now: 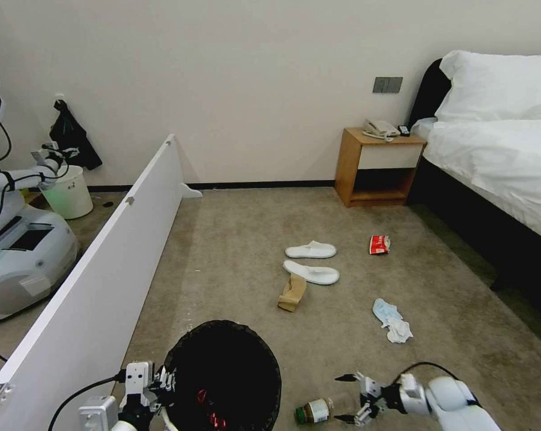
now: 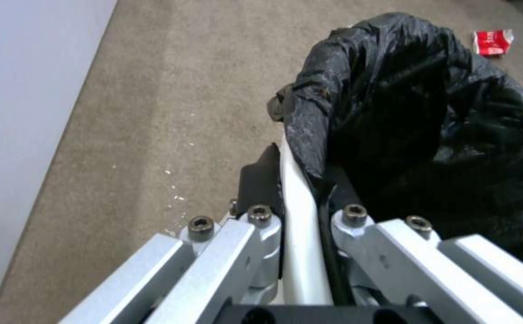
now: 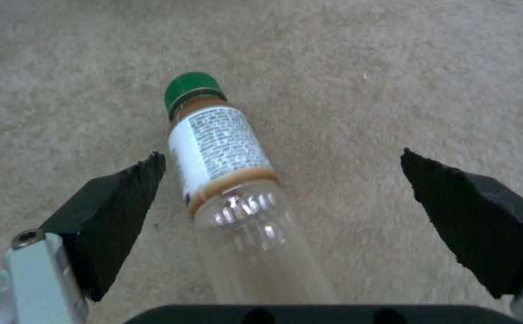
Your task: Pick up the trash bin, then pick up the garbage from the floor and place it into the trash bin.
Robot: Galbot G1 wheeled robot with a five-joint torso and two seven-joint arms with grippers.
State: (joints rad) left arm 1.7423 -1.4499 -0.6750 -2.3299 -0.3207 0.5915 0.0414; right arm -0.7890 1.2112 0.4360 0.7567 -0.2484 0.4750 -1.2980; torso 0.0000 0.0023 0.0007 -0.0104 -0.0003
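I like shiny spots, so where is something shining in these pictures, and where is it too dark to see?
In the right wrist view, the clear bottle lying on the carpet glints with small white highlights, between the fingers of the open right gripper. In the left wrist view, the black bag has a dull sheen where the left gripper clamps the trash bin rim. In the head view, the bin's inside is mostly dark.

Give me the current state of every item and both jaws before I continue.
Trash bin: lined, held at its rim, something red inside.
Left gripper: jaws shut on the bin's rim.
Right gripper: jaws open, either side of the bottle.
Bottle: on its side on the carpet, capped, ungrasped.
Slippers: on the floor.
Cardboard piece: on the floor.
Mask: crumpled on the floor.
Red packet: on the floor.
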